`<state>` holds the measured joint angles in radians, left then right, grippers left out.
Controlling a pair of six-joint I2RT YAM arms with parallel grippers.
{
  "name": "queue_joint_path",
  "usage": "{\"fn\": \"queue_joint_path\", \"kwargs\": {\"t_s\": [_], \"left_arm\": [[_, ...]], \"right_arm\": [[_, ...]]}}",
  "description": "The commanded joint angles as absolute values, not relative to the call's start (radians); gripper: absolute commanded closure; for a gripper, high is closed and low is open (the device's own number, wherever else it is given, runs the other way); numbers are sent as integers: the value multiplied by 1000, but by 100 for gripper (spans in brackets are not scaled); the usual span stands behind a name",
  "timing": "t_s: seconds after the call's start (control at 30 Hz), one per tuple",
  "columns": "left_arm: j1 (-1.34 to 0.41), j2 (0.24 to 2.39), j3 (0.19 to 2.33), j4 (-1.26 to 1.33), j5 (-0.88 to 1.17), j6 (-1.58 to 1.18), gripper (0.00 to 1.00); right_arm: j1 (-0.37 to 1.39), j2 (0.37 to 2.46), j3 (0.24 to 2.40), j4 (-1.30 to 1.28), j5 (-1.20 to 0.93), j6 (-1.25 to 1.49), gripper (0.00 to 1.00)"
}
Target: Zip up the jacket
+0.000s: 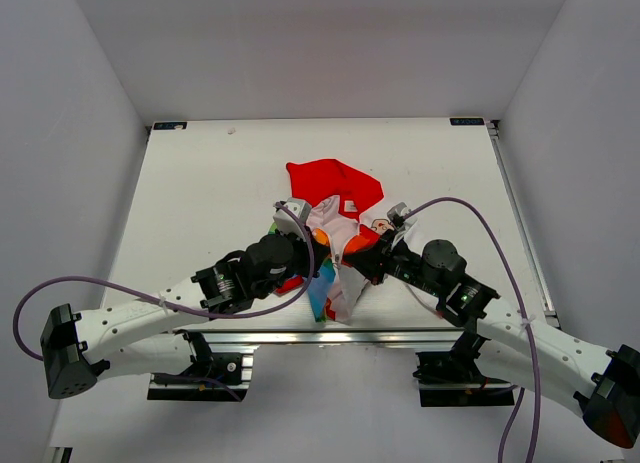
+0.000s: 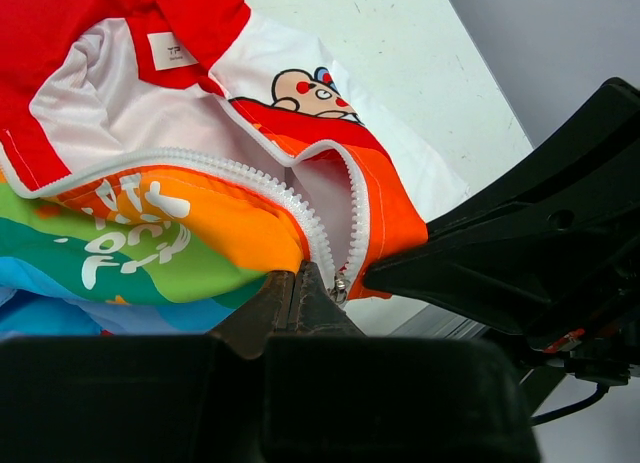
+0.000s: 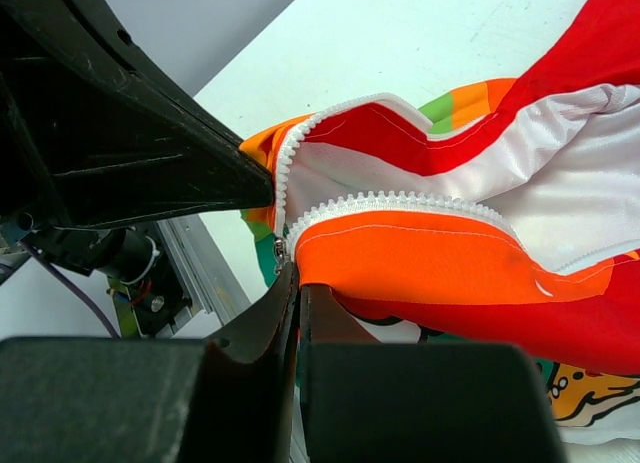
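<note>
The jacket [image 1: 335,218] lies bunched at the table's near middle, its red hood [image 1: 335,183] towards the back. Its white zipper [image 2: 250,178] is open, and the two tooth rows meet at the metal slider [image 2: 341,283] low on the front. My left gripper [image 2: 297,283] is shut on the rainbow fabric edge just left of the slider. My right gripper [image 3: 298,283] is shut on the orange fabric edge beside the slider [image 3: 279,251]. In the top view the left gripper [image 1: 305,255] and the right gripper [image 1: 362,258] face each other closely over the jacket's lower end.
The aluminium rail [image 1: 300,336] runs along the table's near edge, just below the jacket's hem. White walls enclose the table [image 1: 200,183] on three sides. Purple cables [image 1: 480,228] loop over both arms. Each wrist view shows the other gripper's black body [image 2: 520,243] very near.
</note>
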<state>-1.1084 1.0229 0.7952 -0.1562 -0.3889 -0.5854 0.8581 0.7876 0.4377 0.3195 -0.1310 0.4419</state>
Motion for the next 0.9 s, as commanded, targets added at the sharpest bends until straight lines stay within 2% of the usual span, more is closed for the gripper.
{"fn": "queue_joint_path", "kwargs": {"t_s": [0.0, 0.87], "left_arm": [[-1108, 1011, 801, -141, -396, -595, 100], [-1108, 993, 778, -135, -354, -594, 100]], "right_arm": [[859, 785, 477, 371, -152, 445, 100], [859, 778, 479, 382, -117, 446, 100]]}}
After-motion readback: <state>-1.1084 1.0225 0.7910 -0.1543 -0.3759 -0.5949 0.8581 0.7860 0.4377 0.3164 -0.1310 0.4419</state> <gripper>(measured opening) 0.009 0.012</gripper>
